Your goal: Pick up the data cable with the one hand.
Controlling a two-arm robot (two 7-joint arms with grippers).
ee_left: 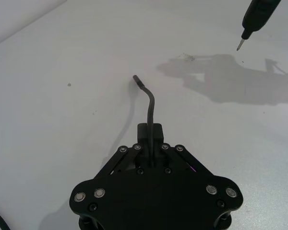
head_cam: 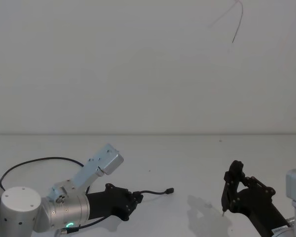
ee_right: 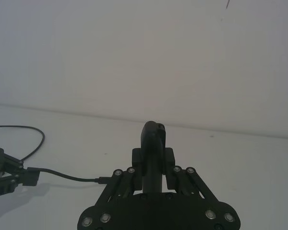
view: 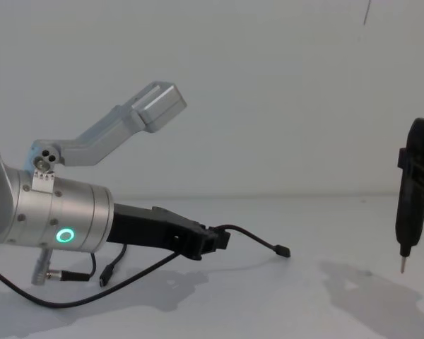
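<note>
The data cable point(ee_left: 150, 110) is clamped in my left end effector point(view: 213, 240), whose two jaws are closed on the cord a short way behind one plug. From the jaws, that short free length arches forward and dips toward the tabletop point(head_cam: 187, 158). I cannot tell whether the plug touches the surface. Behind the jaws, the rest of the cord runs back under the forearm and sweeps in a wide loop toward the left edge of the tabletop, where it lies flat. The left end effector is low over the near left part of the tabletop, its wrist ring lit green. My right end effector point(ee_right: 152, 158) hangs above the near right corner, well apart from the cord, and is closed on a black pen-shaped tool point(view: 412, 201) whose metal tip points down, clear of the surface.
</note>
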